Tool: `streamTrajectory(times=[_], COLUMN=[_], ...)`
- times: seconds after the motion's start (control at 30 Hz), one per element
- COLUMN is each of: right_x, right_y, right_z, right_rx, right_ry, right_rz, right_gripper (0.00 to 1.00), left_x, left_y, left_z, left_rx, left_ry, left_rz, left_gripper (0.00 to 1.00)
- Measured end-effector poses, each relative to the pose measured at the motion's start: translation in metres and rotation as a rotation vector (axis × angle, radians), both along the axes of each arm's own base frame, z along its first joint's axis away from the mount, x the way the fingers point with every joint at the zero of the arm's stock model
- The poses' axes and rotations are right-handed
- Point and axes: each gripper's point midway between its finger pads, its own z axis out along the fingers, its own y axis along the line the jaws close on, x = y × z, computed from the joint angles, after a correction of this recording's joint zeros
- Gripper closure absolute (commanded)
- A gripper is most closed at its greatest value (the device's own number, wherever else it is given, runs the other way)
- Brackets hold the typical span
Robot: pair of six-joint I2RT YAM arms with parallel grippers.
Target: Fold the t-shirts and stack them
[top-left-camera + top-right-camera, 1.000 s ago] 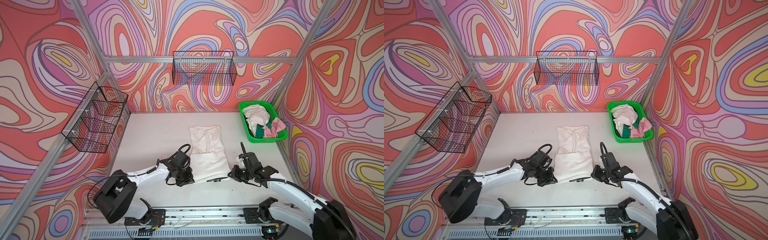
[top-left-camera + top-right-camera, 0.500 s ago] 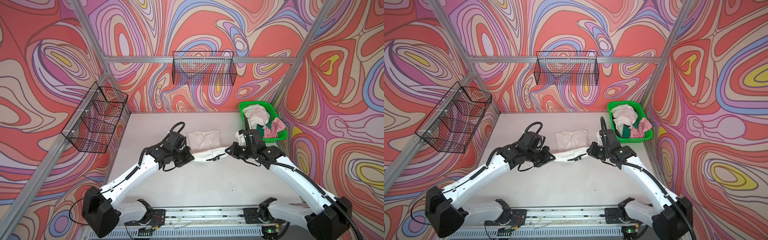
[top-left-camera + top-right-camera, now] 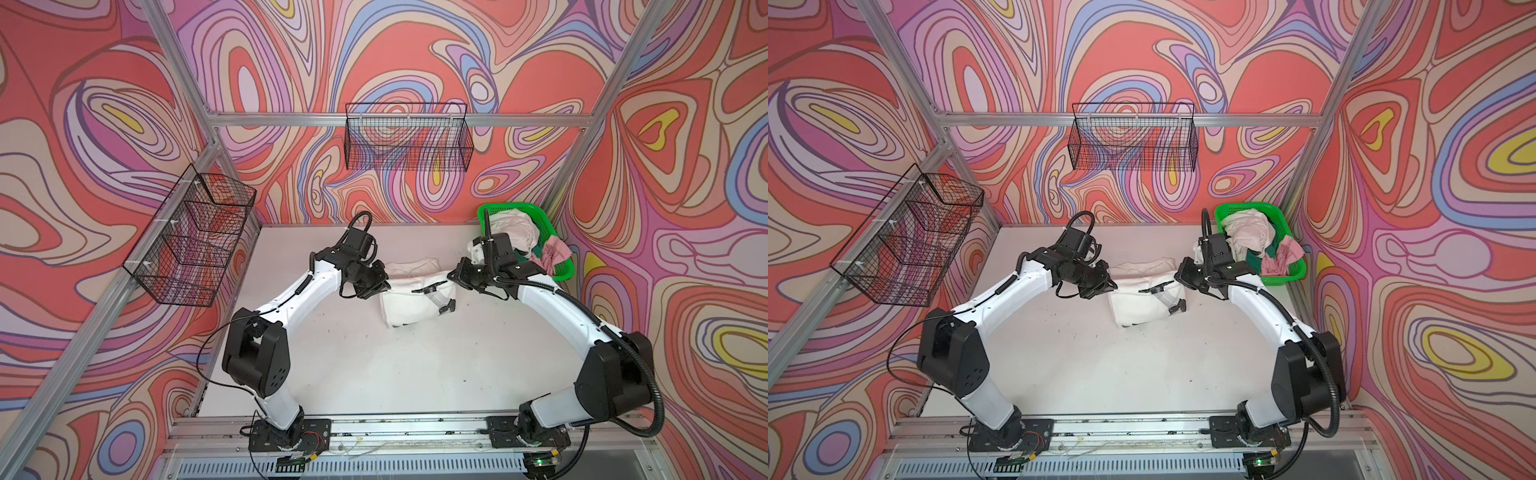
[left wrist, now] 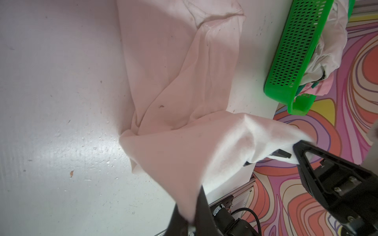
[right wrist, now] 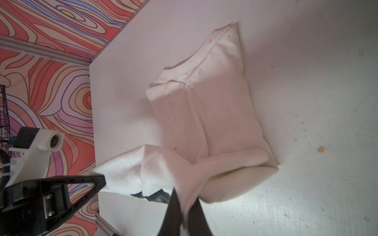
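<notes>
Left gripper (image 3: 384,286), centre-left in a top view, clenched on one corner of the white t-shirt (image 3: 409,305). T-shirt sits mid-frame on the surface (image 3: 374,374), partly folded, one edge lifted and stretched between both grippers, rest flat. Right gripper (image 3: 452,275) clamped on the opposite corner. Green basket (image 3: 549,226), upper right, holds the other t-shirts (image 3: 515,228). Cloth looks light and limp and likely sags mid-span: hold corners or hem, keep taut.

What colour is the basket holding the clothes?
The basket is bright green, dotted with small holes. It shows best in the left wrist view.
</notes>
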Motion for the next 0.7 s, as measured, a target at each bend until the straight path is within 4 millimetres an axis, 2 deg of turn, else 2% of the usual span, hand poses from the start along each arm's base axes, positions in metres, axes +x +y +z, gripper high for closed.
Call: streamTrajectory(times=[0.17, 0.3, 0.5, 0.7], right_x=[0.024, 0.041, 0.06, 0.08], right_y=[-0.002, -0.004, -0.004, -0.002], right_z=[-0.011, -0.025, -0.046, -0.063], right_rx=[0.021, 0.033, 0.051, 0.059], right_ry=[-0.001, 0.02, 0.046, 0.062], right_rz=[-0.013, -0.023, -0.039, -0.053], right_gripper=[1.0, 1.0, 1.0, 1.0], left_x=[0.018, 0.032, 0.052, 0.071], left_y=[0.004, 0.009, 0.007, 0.007], left_z=[-0.008, -0.025, -0.05, -0.055], left_rx=[-0.003, 0.004, 0.006, 0.001], left_ry=[0.034, 0.073, 0.126, 0.138], left_rz=[0.014, 0.03, 0.039, 0.051], left_gripper=[1.0, 1.0, 1.0, 1.0])
